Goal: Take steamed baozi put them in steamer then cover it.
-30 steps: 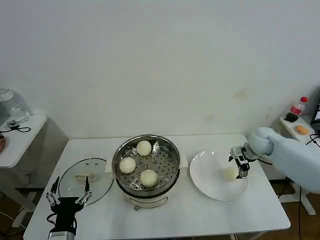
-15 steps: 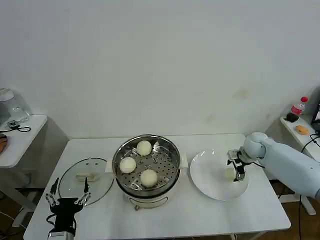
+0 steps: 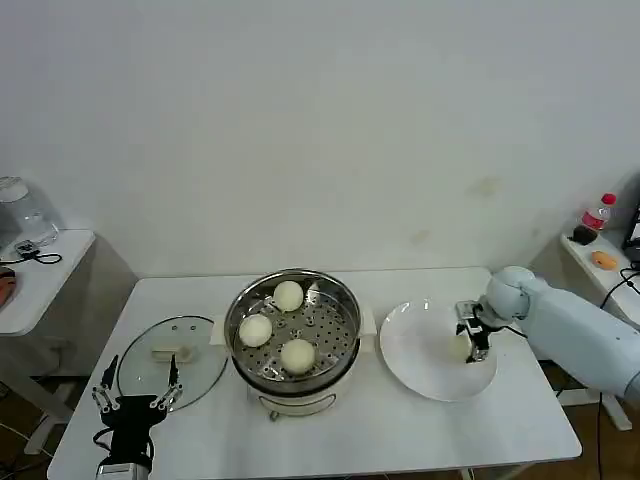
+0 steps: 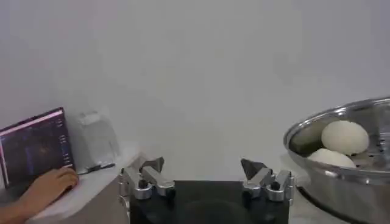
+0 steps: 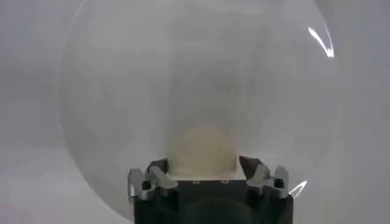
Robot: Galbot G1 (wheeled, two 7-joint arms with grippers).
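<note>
Three steamed baozi (image 3: 298,355) lie on the perforated tray of the shiny steamer (image 3: 240,305) at the table's middle. A fourth baozi (image 3: 459,348) rests on the white plate (image 3: 415,345) to its right. My right gripper (image 3: 470,338) is down over that bun, open, one finger on each side of it. The right wrist view shows the bun (image 5: 201,143) between the fingers of the right gripper (image 5: 203,165), on the plate (image 5: 122,91). The glass cover (image 3: 150,375) lies flat left of the steamer. My left gripper (image 3: 135,392) waits open at the table's front left, also open in its own view (image 4: 202,165), with the steamer (image 4: 365,182) off to one side.
A small side table (image 3: 40,270) with a glass jar (image 3: 20,215) stands at the far left. Another stand with a red-capped bottle (image 3: 597,213) is at the far right. White table surface (image 3: 420,430) lies in front of the steamer and plate.
My right gripper has shifted slightly left over the plate and settled around the bun. The left arm, the cover and the steamer have not moved.
</note>
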